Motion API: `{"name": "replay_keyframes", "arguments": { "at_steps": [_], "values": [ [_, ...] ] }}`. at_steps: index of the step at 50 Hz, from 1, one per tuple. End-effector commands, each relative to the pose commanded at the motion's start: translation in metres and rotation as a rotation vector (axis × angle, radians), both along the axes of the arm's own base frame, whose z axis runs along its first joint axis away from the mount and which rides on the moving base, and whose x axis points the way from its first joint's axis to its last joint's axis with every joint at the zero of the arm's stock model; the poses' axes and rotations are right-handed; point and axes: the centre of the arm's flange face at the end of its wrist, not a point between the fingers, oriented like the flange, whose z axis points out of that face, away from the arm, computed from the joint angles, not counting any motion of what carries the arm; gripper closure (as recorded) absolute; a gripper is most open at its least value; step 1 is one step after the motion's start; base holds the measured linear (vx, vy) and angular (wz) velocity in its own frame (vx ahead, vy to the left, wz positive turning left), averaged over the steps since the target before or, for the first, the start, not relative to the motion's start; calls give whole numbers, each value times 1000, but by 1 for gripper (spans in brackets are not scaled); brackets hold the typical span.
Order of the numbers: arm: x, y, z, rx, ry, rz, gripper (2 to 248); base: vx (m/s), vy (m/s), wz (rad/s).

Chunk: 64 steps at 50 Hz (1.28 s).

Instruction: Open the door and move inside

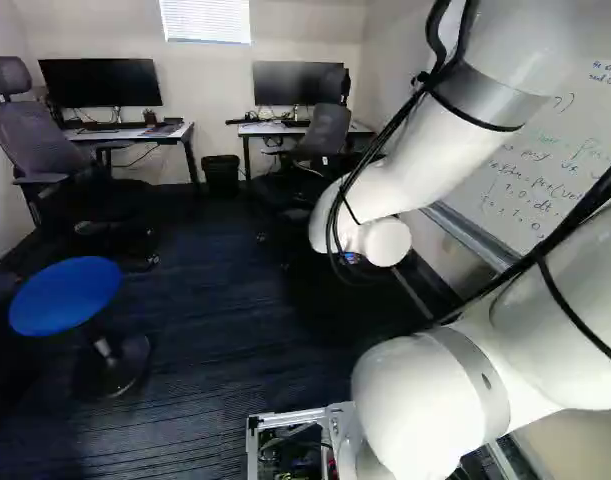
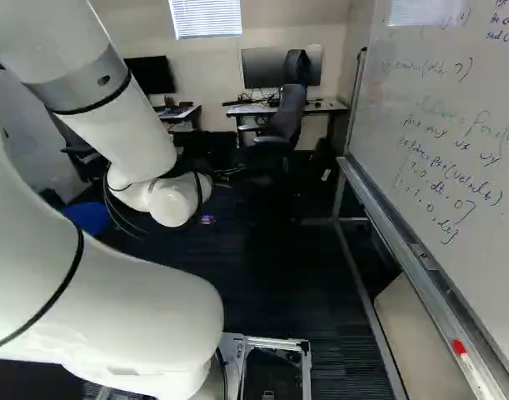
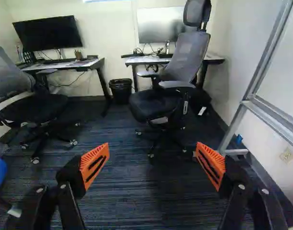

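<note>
Door: in none of the views. Black two-fingered gripper (image 3: 153,160) wide apart, empty. Likely step, moving inside: creep ahead, arm tucked, midway between round blue stool (image 1: 65,296) and white metal-framed whiteboard (image 2: 412,92)

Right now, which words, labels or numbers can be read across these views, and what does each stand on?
"0, dt, 0": handwritten on the whiteboard.
"0, dt": handwritten just below that, same whiteboard.
The whiteboard's other handwriting: too blurred or cut off to quote surely.
Any marking on the red-capped marker: too small to read.
</note>
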Motion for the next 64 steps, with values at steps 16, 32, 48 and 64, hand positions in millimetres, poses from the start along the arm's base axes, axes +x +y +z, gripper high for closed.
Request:
{"name": "replay_keyframes", "arguments": {
  "at_steps": [16, 32, 48, 64],
  "values": [
    [-21, -17, -22, -21, 35, -22, 3, 0, 0, 0],
    [-33, -24, -33, -31, 55, -33, 3, 0, 0, 0],
    [-35, -26, -35, -33, 59, -35, 3, 0, 0, 0],
    [-35, -26, -35, -33, 59, -35, 3, 0, 0, 0]
  ]
}}
